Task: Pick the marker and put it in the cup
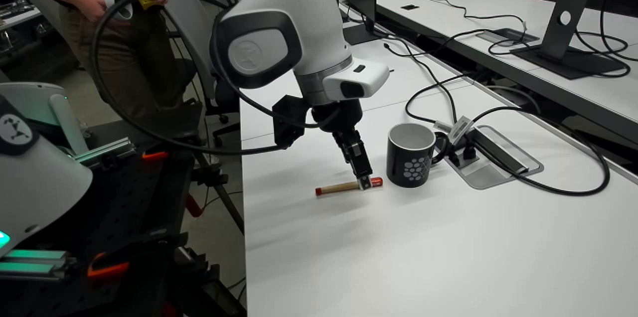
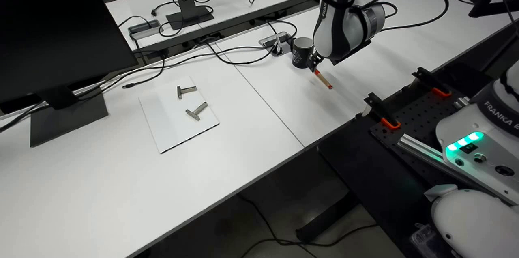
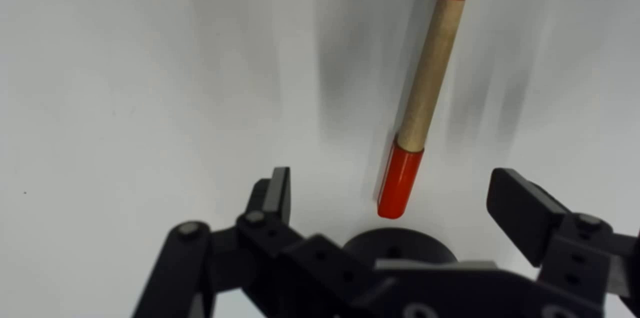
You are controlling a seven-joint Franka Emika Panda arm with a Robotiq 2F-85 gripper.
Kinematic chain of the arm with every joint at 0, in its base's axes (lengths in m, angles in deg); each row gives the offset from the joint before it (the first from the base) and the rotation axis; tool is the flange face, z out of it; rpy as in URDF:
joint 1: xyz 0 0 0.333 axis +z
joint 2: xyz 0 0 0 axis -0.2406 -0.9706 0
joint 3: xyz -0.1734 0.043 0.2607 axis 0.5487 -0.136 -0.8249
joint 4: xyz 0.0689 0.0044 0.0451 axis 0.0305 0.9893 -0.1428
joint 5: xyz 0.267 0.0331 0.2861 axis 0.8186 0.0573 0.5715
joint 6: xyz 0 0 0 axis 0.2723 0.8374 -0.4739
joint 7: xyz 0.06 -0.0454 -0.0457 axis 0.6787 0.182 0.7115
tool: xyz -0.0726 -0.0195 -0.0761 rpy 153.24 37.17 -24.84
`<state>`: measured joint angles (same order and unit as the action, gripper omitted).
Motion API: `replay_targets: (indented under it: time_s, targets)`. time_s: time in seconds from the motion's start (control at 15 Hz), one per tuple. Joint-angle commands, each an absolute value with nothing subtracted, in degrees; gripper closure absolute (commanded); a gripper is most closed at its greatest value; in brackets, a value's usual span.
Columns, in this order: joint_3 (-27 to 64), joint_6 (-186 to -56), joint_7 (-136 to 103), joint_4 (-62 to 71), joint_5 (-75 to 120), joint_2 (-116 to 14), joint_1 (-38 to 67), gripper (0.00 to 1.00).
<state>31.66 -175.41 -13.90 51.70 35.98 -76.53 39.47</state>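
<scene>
nearest the lens in the wrist view, a black two-fingered metal gripper [image 3: 392, 195] is seen with its fingers spread wide and nothing held. a slim tan-and-red marker [image 3: 425, 90] is laid flat on a smooth white tabletop [image 1: 423, 257], its red capped end framed between the fingers, touched by neither. the step in hand is judged to be the grasp; the fingers should be brought together on the cap, though whether they are low enough cannot be told. lifting high is then called for, since a glossy black, white-dotted mug [image 1: 409, 160] is stood upright just right of the marker in an exterior view. right of its handle, the way is crowded by thin black cables [image 1: 578, 193] and a grey metal socket panel [image 1: 483, 177]. room for moving is judged greatest toward the lower middle of that frame; the tabletop's edge is seen at left.
</scene>
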Motion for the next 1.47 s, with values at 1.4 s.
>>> replay_targets:
  time_s: [1.4]
  targets:
    - [24.87, -177.64, -15.05, 49.46, 35.33, -77.77, 30.66, 0.00]
